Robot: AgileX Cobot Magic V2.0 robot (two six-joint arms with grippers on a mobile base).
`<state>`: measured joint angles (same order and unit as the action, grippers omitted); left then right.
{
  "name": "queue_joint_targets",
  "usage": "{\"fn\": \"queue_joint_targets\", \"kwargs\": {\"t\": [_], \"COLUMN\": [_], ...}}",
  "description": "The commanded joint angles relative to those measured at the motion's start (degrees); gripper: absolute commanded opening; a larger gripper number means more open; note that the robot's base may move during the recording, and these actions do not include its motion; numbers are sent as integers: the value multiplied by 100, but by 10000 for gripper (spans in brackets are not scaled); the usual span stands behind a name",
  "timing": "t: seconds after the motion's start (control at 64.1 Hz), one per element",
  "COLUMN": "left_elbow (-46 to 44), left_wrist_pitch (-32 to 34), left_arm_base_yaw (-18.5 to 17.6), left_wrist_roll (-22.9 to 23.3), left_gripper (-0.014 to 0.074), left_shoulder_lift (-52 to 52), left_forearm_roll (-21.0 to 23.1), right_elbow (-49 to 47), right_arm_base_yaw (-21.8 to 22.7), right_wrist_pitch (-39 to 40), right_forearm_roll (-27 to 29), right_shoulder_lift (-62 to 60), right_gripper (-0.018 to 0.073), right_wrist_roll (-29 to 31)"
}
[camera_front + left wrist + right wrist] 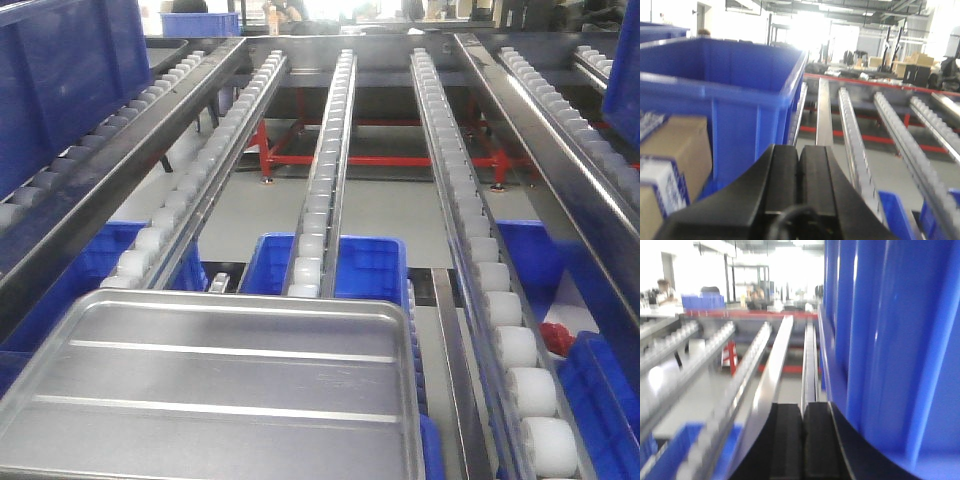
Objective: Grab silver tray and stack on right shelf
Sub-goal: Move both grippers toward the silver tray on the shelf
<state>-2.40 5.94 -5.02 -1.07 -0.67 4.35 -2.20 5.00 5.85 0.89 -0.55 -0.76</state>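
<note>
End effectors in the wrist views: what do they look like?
Both are black. The left end effector has two broad fingers and a dark cable at its base. The right end effector looks alike; no cable shows.

Strong daylight pouring in from the far end burns the background white in both wrist views. The silver tray [210,390] shows a soft sheen. Both wrist views are soft, the right one smeared, its blue crate [895,350] streaked with glare.
</note>
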Motion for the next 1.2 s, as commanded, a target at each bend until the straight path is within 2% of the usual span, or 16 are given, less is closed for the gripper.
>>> {"fn": "queue_joint_targets", "kwargs": {"t": [0.0,0.125,0.265,0.406,0.468,0.64,0.718,0.765,0.811,0.921,0.983,1.077,1.186], "left_elbow": [-823,-1993,-3042,-3622,-3738,-3787,-3787,-3787,-3787,-3787,-3787,-3787,-3814], "left_wrist_pitch": [125,-995,-2111,-2956,-3098,-3125,-3146,-3146,-3146,-3146,-3146,-3121,-3195], "left_arm_base_yaw": [7,-138,-535,-994,-1179,-1718,-1968,-2087,-2203,-2295,-2295,-2295,-2295], "left_wrist_roll": [-4,-4,-4,-4,-4,-4,-4,-4,-4,-4,-4,-4,-4], "left_gripper": [-101,-100,-100,-100,-99,-99,-97,-86,-22,262,353,340,317], "left_shoulder_lift": [158,609,1354,2193,2550,3335,3597,3710,3831,4038,4136,4235,4286], "left_forearm_roll": [-190,-76,-25,25,25,25,34,34,34,246,339,354,457], "right_elbow": [-774,-1768,-2529,-2954,-3020,-3035,-3035,-3035,-3035,-3035,-3035,-3035,-3057], "right_arm_base_yaw": [19,8,-54,-343,-544,-1216,-1592,-1801,-2038,-2532,-2826,-3302,-3639], "right_wrist_pitch": [392,-523,-1292,-1888,-2042,-2297,-2348,-2362,-2377,-2406,-2389,-2361,-2200], "right_forearm_roll": [27,27,171,514,535,542,564,571,573,590,724,1142,1323], "right_shoulder_lift": [-40,361,1006,1578,1775,2193,2356,2468,2570,2844,3035,3353,3699], "right_gripper": [56,56,60,87,139,355,409,419,419,419,419,416,416], "right_wrist_roll": [-79,-116,-116,-116,-116,-116,-116,-116,-116,-116,-116,-116,-116]}}
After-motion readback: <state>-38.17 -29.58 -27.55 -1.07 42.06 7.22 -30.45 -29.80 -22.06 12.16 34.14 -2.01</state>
